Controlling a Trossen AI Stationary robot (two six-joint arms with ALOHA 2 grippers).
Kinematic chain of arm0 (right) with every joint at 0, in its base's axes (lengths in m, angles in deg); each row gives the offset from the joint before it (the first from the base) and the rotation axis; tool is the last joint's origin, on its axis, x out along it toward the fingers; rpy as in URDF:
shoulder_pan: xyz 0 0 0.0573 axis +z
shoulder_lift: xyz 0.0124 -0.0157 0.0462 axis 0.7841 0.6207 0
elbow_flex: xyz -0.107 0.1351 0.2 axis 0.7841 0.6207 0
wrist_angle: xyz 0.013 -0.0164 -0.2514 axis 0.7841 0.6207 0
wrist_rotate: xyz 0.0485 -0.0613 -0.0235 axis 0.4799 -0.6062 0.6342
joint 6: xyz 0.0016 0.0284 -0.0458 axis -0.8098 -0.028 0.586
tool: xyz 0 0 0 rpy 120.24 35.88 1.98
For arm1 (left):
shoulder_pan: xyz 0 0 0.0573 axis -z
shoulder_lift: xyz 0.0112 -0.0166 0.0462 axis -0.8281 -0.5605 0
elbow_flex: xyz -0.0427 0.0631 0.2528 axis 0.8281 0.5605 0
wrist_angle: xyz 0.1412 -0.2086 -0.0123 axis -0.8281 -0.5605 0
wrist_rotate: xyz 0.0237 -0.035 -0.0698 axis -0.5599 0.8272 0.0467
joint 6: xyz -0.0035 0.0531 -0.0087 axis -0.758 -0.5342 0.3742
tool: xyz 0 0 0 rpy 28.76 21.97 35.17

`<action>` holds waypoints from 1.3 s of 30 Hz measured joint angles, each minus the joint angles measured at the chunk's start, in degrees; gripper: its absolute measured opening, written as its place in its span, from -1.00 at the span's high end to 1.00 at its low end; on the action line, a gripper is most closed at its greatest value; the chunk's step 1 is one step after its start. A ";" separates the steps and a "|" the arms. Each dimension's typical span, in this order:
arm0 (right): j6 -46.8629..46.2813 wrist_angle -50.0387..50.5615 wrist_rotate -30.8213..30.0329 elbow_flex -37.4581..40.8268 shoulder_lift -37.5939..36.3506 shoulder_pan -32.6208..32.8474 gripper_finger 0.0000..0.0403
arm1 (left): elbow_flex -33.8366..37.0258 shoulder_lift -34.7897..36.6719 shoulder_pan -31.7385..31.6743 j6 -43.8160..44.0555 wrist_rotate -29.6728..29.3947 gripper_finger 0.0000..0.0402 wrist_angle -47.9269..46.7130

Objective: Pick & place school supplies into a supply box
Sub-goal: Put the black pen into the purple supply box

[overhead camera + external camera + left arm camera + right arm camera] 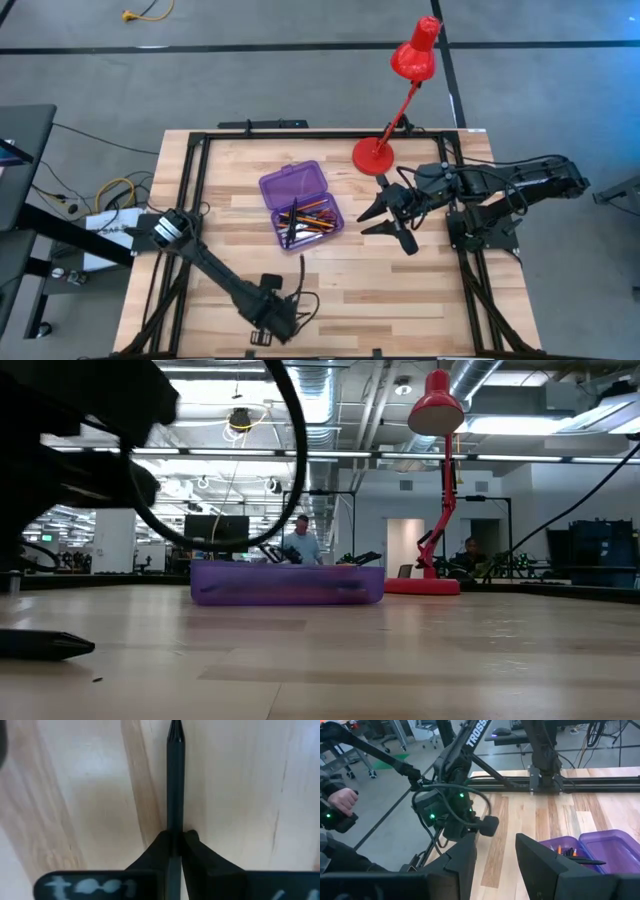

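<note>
Left gripper (174, 845) low at the desk's (420, 290) near edge, fingers pinching a black pen (175, 780); right gripper (385, 218) beside the open supply box (300, 205), fingers spread, holding nothing.

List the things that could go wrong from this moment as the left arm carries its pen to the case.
1. The left gripper is shut on the black pen near its middle, so either free end could swing or slip during the lift.
2. The purple case already holds crossed pencils and pens; a pen dropped at an angle may rest on the rim or roll out.
3. The right gripper hovers open beside the case, close to the left arm's likely path.
</note>
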State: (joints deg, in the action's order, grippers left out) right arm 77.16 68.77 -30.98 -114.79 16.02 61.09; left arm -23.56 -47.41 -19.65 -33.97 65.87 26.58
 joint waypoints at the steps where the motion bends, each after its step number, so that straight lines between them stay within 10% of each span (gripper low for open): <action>1: 0.01 0.00 0.00 0.00 0.00 -0.03 0.33 | 0.00 0.01 -0.77 -1.12 1.76 0.93 0.29; 14: 0.00 0.19 0.00 0.00 0.00 -0.04 0.33 | 0.79 3.88 -13.19 -16.12 12.66 0.94 5.11; 24: -0.16 2.01 0.24 -0.02 0.00 -0.04 0.33 | 0.63 8.83 -24.59 -26.32 36.70 0.95 8.32; 39: -0.08 3.23 0.29 -0.02 0.00 -0.20 0.33 | 0.46 21.47 -40.80 -30.54 36.79 0.95 4.88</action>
State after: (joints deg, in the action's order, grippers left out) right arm 77.08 72.00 -30.69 -114.81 16.02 60.89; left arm -23.10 -25.94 -60.44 -64.52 102.66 31.46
